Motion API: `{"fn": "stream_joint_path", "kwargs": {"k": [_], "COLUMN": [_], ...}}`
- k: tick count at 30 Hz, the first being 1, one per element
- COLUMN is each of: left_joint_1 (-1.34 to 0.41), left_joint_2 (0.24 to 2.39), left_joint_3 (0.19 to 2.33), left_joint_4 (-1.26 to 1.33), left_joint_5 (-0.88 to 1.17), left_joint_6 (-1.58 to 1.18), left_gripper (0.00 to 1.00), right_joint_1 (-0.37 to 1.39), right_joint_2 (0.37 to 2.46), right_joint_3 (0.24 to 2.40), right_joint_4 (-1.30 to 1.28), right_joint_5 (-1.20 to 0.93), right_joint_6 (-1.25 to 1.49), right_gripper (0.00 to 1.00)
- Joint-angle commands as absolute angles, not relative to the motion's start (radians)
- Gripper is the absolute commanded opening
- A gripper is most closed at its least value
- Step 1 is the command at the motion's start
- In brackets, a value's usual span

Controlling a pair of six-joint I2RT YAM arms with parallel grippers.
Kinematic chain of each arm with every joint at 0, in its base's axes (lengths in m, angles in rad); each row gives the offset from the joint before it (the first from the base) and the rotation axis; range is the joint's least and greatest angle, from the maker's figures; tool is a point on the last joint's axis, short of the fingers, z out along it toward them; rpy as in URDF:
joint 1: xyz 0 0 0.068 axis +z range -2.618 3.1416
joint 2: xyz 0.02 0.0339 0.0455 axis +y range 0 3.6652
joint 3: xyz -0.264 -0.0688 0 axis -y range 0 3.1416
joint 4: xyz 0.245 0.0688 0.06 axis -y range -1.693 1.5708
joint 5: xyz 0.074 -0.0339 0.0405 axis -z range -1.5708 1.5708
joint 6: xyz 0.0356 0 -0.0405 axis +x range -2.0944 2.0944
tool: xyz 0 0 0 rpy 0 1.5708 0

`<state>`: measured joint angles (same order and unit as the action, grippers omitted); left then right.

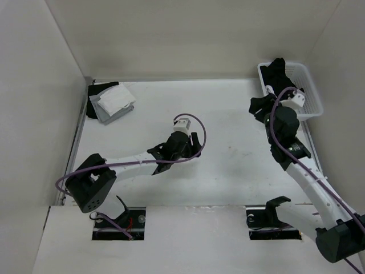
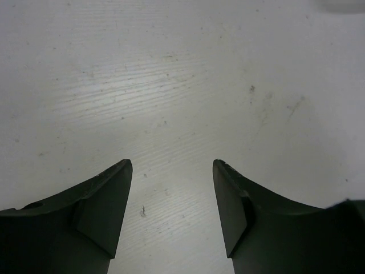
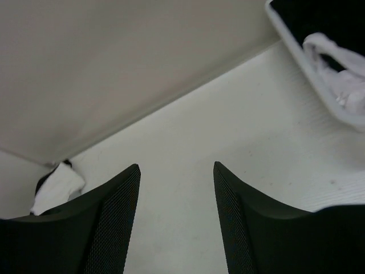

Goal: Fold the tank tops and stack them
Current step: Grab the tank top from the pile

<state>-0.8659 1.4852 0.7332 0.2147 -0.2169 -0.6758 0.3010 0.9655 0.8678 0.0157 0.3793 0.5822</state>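
A white plastic mesh basket (image 1: 312, 104) at the far right corner of the desk (image 1: 228, 108) holds a soft black cloth tank top (image 1: 277, 69) and crumpled white cloth (image 3: 337, 63). The right gripper (image 3: 177, 169), half open and empty, hangs just beside the basket, which lies ahead to its right. The left gripper (image 2: 171, 165), also open and empty, is well apart at mid-desk. A folded white-and-grey stack (image 1: 112, 101) lies in the far left corner.

At the far left corner we see a stack (image 1: 111, 103) whose bottom black top (image 1: 91, 105) is mostly covered. In the right wrist view that stack is blurred and half behind a finger (image 3: 108, 217) of the right gripper (image 3: 177, 168). At the far right corner the right arm (image 1: 283, 123) hides the near left part of the basket (image 1: 311, 107), which the wrist view cuts off. The white cloth (image 3: 336, 74) inside is too blurred to name. A pale smear (image 2: 342, 5) at the left wrist view's top edge is cut off.
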Motion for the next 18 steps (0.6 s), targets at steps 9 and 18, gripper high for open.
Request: {"fn": "stream_joint_path", "kwargs": {"k": [9, 18], "left_joint_1": [-0.914, -0.863], "left_joint_2": [1.432, 1.427], "left_joint_3": [0.614, 0.546], "left_joint_4": [0.460, 0.566], "left_joint_5": [-0.189, -0.180], "left_joint_6": [-0.631, -0.632], "left_gripper": [0.58, 0.57], "right_joint_1": [-0.039, -0.144], "right_joint_2": [1.368, 1.886], "right_joint_3": [1.161, 1.609], "right_joint_4": [0.040, -0.004], "right_joint_5": [0.284, 0.136], "right_joint_6": [0.535, 0.522], "right_gripper": [0.05, 0.33]}}
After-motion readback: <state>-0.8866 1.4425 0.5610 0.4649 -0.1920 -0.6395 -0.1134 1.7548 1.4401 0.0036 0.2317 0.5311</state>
